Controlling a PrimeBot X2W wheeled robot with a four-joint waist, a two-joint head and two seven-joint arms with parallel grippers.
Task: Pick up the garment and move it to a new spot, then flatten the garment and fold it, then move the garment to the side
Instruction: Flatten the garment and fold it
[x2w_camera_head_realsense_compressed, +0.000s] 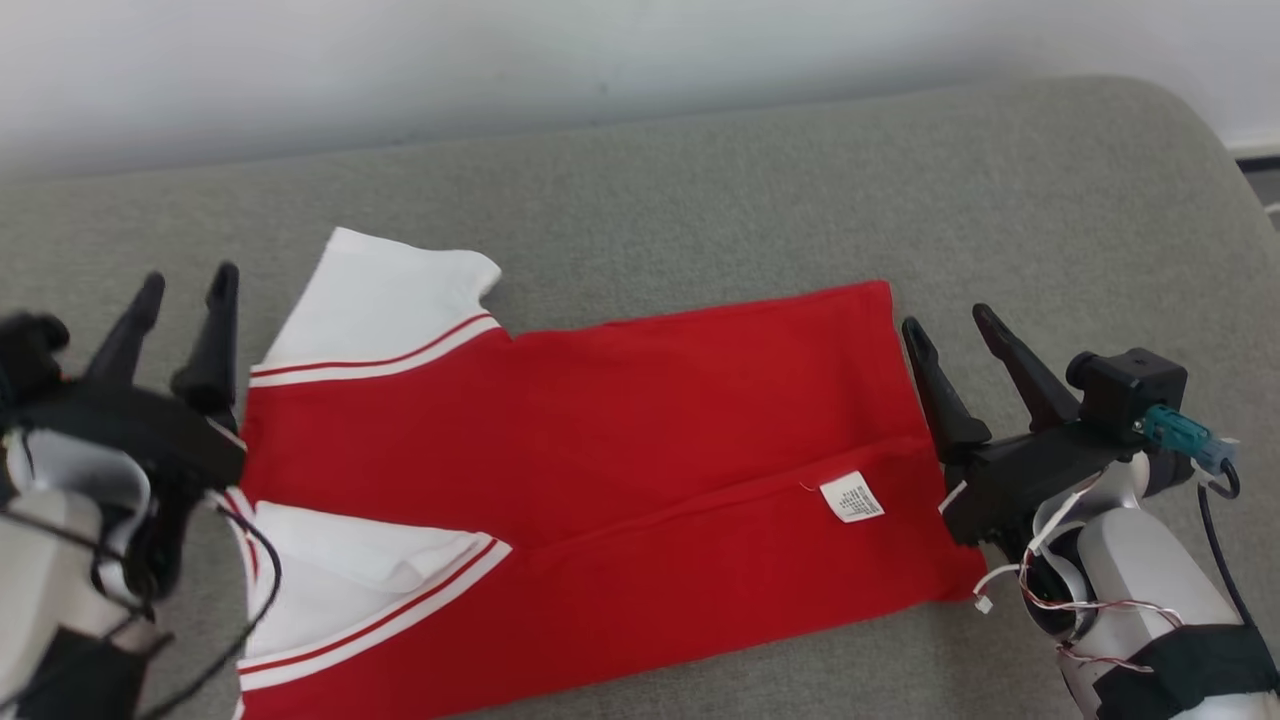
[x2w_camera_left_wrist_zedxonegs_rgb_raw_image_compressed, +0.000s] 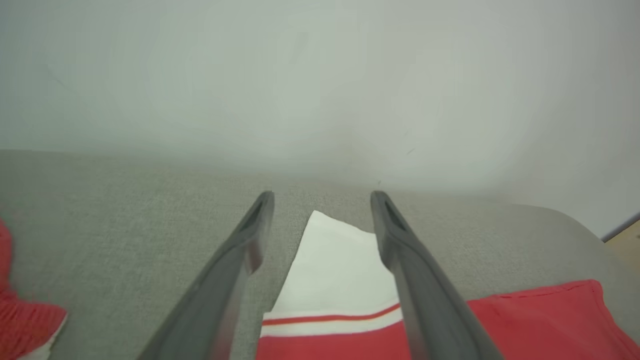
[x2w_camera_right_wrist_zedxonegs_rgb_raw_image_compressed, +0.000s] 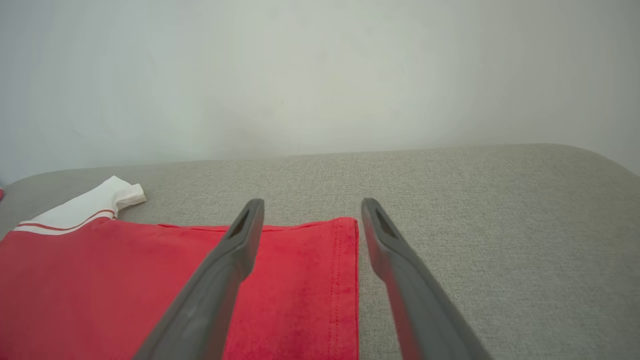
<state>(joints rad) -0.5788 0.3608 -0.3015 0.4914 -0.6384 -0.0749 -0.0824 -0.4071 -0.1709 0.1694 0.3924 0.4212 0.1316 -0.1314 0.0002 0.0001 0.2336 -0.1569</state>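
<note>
cushion (x2w_camera_head_realsense_compressed: 700, 180): left claw (x2w_camera_head_realsense_compressed: 190, 276), right claw (x2w_camera_head_realsense_compressed: 944, 318) wide open, empty, flanking garment (x2w_camera_head_realsense_compressed: 650, 420)

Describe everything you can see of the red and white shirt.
The shirt is red, soft-looking knit fabric with two white short sleeves, each trimmed by a thin red stripe. It lies flat on the grey upholstered cushion, sleeves toward the robot's left, stitched hem toward its right. A diagonal fold edge crosses the body; a white care label shows near the hem. The open left pincer stands at the sleeve end, the open right pincer at the hem; neither touches the shirt.
</note>
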